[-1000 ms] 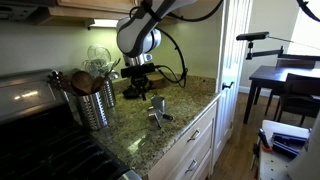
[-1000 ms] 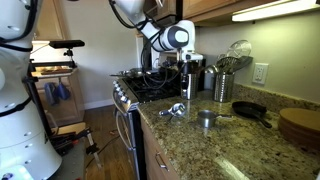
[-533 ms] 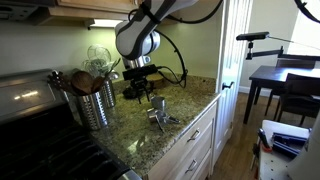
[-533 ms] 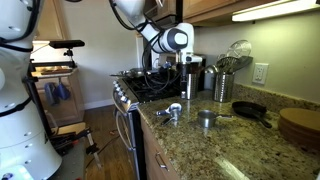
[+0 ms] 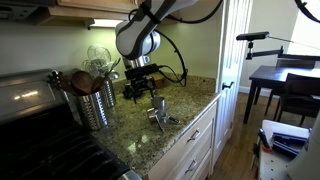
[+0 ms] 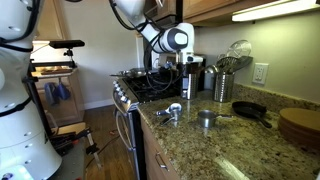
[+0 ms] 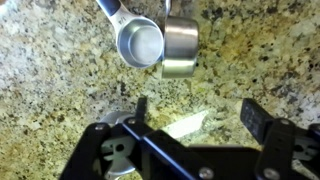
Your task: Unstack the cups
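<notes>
Two steel measuring cups (image 7: 140,42) on the granite countertop (image 7: 60,70), touching, near its front edge (nested or merely side by side, cannot tell). A third metal cup (image 6: 205,118) well apart, so likely partly unstacked. Overhead, gripper (image 7: 197,118) spread wide, holding nothing.

The handle (image 7: 108,8) of the cups (image 7: 160,42) runs off the wrist view's top edge; a metal piece (image 7: 118,160) lies half-hidden behind the hand (image 7: 195,108).

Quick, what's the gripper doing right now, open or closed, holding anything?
Gripper: open and empty; the measuring cups sit on the counter, not between its jaws.
</notes>
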Action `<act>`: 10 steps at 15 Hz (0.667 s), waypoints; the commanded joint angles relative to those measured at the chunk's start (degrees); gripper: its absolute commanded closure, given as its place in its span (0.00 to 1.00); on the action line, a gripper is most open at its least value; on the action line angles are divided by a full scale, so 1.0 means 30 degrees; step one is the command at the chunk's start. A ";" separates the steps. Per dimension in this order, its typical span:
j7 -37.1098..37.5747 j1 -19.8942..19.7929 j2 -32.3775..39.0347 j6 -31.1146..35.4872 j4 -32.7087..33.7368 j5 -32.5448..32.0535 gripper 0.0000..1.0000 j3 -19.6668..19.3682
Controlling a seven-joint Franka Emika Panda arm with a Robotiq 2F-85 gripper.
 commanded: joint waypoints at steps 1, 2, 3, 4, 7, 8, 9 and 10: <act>-0.0934 -0.0307 -0.0551 -0.0522 -0.0341 0.0482 0.00 0.0163; -0.1145 -0.0367 -0.0582 -0.0558 -0.0386 0.0674 0.00 0.0209; -0.1339 -0.0400 -0.0608 -0.0609 -0.0426 0.0830 0.00 0.0220; -0.1505 -0.0425 -0.0643 -0.0602 -0.0488 0.0960 0.00 0.0222; -0.1898 -0.0502 -0.0737 -0.0801 -0.0623 0.1414 0.00 0.0242; -0.2113 -0.0554 -0.0799 -0.0801 -0.0701 0.1633 0.00 0.0278; -0.2280 -0.0597 -0.0835 -0.0865 -0.0738 0.1874 0.00 0.0307; -0.2406 -0.0619 -0.0898 -0.0893 -0.0821 0.2100 0.00 0.0321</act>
